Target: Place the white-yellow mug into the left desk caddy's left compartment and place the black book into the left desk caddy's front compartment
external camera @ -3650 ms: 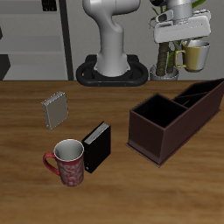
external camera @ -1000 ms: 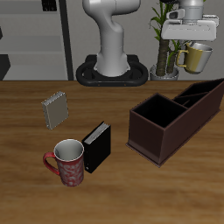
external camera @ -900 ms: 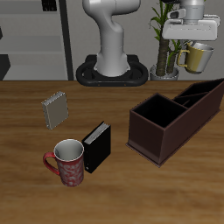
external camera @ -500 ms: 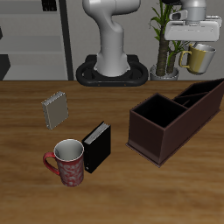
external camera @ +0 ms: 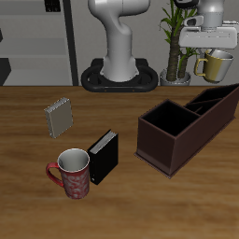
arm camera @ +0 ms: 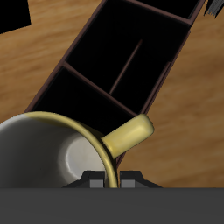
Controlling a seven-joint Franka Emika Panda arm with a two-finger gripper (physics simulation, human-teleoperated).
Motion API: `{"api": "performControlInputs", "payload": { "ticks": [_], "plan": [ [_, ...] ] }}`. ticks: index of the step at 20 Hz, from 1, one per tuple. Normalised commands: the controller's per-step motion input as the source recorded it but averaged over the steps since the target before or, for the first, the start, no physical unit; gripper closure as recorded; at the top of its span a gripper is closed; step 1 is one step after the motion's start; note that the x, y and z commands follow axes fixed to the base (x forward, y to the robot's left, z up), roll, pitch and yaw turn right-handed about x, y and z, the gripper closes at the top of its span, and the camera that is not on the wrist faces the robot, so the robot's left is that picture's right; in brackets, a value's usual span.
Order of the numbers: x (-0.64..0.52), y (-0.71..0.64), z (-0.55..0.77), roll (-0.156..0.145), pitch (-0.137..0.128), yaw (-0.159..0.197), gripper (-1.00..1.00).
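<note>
The white-yellow mug hangs in the air above the back end of the left desk caddy, a dark maroon box with a large square section and narrower divided ones. My gripper is shut on the mug's rim. The wrist view looks down past the mug and its yellow handle into the caddy's compartments, which are empty. The black book stands upright on the table, apart from the caddy and beside a red mug.
A red patterned mug stands by the book near the table's front edge. A grey ribbed notebook stands farther back. A potted plant rises behind the caddy, close to the held mug. The robot's base is at the back.
My gripper has carried the mug sideways, away from the plant and toward the spot over the caddy's back end. The book, the red mug and the notebook have not moved.
</note>
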Motion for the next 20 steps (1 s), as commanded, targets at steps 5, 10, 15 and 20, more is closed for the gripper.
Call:
{"api": "performControlInputs", "payload": {
  "ticks": [5,10,15,20],
  "plan": [
    [0.07,0.0,0.09,0.01,-0.038,-0.01,1.0],
    [0.17,-0.1,0.05,-0.011,-0.021,-0.019,1.0],
    [0.08,-0.07,0.0,-0.023,-0.01,-0.015,1.0],
    [0.08,0.02,-0.19,0.016,0.019,-0.003,1.0]
  ]
}}
